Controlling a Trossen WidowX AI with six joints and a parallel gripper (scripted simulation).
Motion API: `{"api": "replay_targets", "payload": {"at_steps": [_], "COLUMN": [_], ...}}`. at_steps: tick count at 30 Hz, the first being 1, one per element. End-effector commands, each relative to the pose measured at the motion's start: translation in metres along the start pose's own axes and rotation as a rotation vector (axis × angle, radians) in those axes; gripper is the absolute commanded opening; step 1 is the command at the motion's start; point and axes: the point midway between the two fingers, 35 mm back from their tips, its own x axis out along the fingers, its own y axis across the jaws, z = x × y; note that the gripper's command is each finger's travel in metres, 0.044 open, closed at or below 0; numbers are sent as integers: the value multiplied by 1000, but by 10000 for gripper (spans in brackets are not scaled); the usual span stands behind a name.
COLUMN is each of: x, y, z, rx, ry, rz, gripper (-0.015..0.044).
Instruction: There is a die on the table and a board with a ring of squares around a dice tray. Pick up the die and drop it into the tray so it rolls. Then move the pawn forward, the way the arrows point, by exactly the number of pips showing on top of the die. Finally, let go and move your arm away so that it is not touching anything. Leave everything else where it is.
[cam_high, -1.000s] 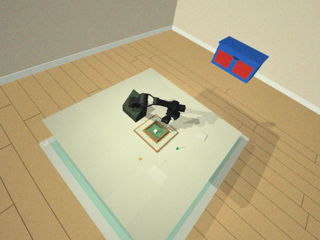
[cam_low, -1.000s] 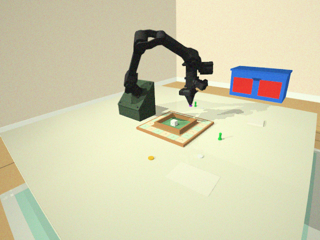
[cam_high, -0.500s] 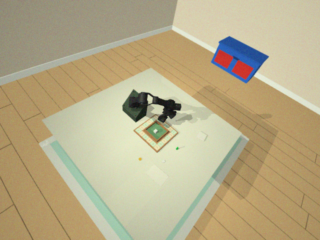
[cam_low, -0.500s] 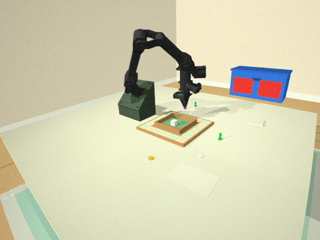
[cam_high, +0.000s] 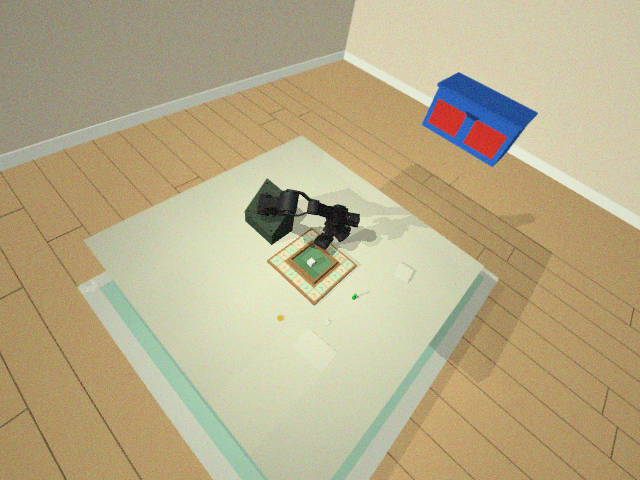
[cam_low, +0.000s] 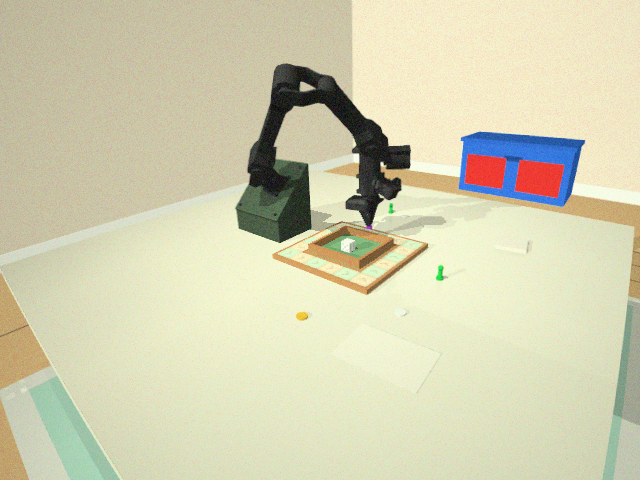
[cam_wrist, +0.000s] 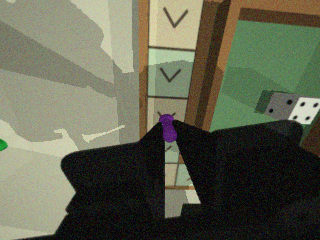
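Note:
My gripper is shut on a small purple pawn, which sticks out between the fingertips. It holds the pawn just above an arrow square on the board's far side. The board has a ring of arrow squares around a walled green tray. A white die lies inside the tray, apart from the gripper.
Two green pawns stand off the board. An orange disc, a white disc, a white block and a flat card lie on the mat. The arm's green base and a blue cabinet stand behind.

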Motion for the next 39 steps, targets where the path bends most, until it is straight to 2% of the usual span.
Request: {"api": "replay_targets", "payload": {"at_steps": [1, 8, 18, 22, 25, 30, 39], "x": [7, 17, 8, -37, -39, -53, -112], "y": [-1, -1, 0, 1, 1, -11, -76], "z": [-1, -1, 1, 1, 1, -8, -80], "rx": [-4, -4, 1, -4, -4, 21, 171], "ry": [1, 2, -1, 1, 1, 2, 6], "rz": [-5, -6, 0, -2, -2, -2, -4], "gripper": [0, 0, 263, 368, 440, 440, 440]}}
